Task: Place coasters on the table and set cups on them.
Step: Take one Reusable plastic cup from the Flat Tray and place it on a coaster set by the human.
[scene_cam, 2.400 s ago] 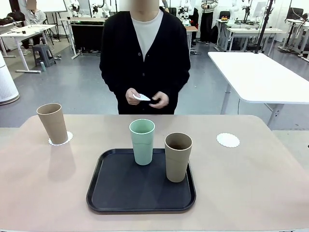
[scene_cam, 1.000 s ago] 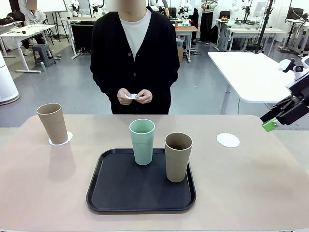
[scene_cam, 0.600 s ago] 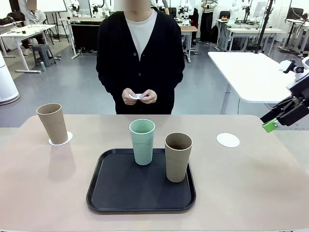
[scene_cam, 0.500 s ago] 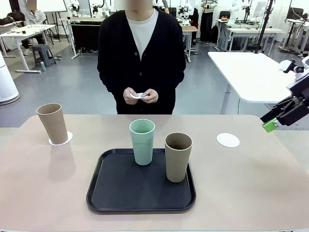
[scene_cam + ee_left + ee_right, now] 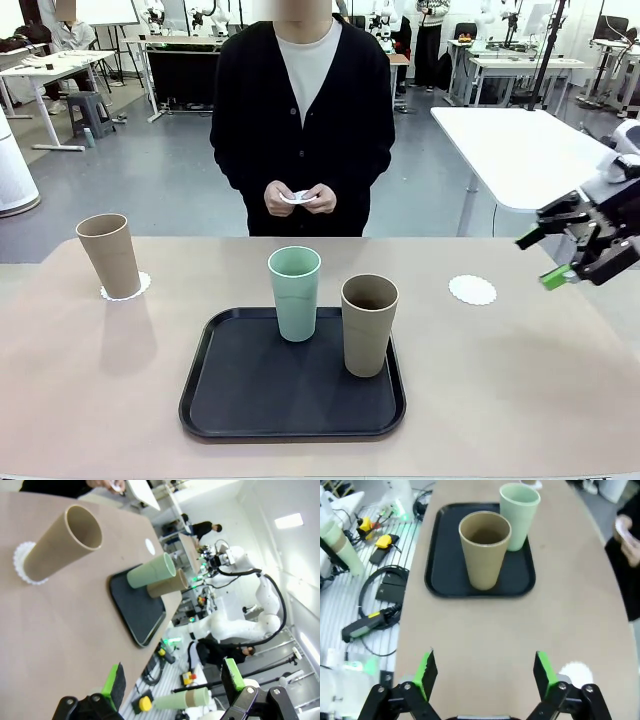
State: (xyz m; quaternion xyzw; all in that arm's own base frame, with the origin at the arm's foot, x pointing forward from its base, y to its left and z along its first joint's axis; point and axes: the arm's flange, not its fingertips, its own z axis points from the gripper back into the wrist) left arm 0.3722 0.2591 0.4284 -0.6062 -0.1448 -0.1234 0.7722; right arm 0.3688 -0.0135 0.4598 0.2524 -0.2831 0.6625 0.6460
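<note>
R claw [image 5: 545, 258] open, empty, nr bare coaster [image 5: 472, 290]. L claw [image 5: 172, 677] open, empty. Tan cup [image 5: 109, 255] on left coaster [image 5: 137, 288]; mint cup [image 5: 295, 293], 2nd tan cup [image 5: 368, 324] on tray [image 5: 230, 400].

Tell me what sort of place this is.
Most likely a robotics lab or workshop: rows of white-topped worktables on a grey floor, loose cables and gear beside the table, and the right gripper open near its edge.

Black tray [image 5: 250, 390]: lying flat, well left of right claw [image 5: 542, 258] | white table [image 5: 520, 150]: just beyond claw | grey stool [image 5: 90, 112]: far left, background.
</note>
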